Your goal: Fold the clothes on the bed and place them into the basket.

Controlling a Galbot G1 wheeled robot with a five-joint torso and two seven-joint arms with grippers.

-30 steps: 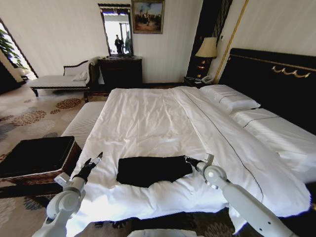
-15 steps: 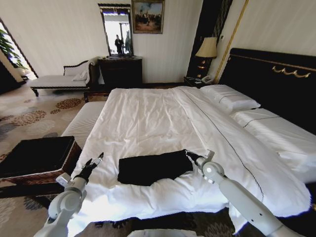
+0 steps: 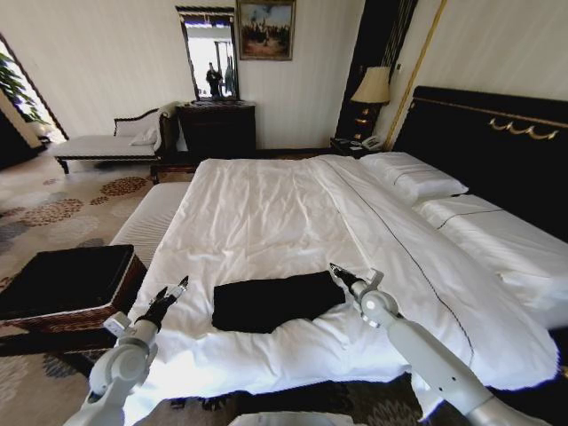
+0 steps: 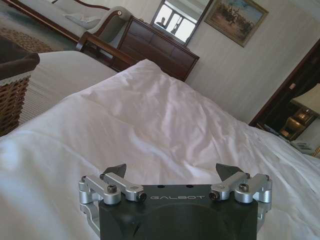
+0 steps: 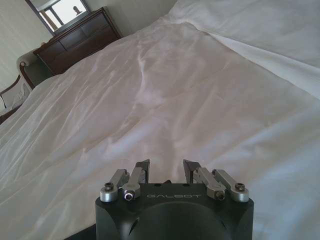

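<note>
**Black T-shirt: folded, on the bed's near end**

Item: black T-shirt (image 3: 273,302). Condition: folded into a flat, wide rectangle, long side running across the bed; no lettering shows on the exposed face. The near edge bulges slightly where the sheet beneath is rumpled. Location: near end of the bed (image 3: 266,213), toward 6 o'clock in the head view, lying on the white sheet.

Item: right gripper (image 3: 337,271). Location: at the shirt's 3 o'clock corner, fingertips at or just above the far right corner of the fabric; contact cannot be judged. Jaws: parted by a narrow gap in the right wrist view (image 5: 166,170), nothing visibly clamped between them.

Item: left gripper (image 3: 171,293). Location: at 9 o'clock of the shirt, apart from it, over the bed's left edge. Jaws: spread wide in the left wrist view (image 4: 172,171), holding nothing.

Item: basket (image 3: 67,288). Dark woven sides, black fabric inside. Location: on a low dark wooden stand beyond the left gripper, toward 9 o'clock, beside the white bench (image 3: 151,222).

Item: pillows (image 3: 413,175), white. Location: 2 o'clock, against the black headboard (image 3: 497,146).
</note>
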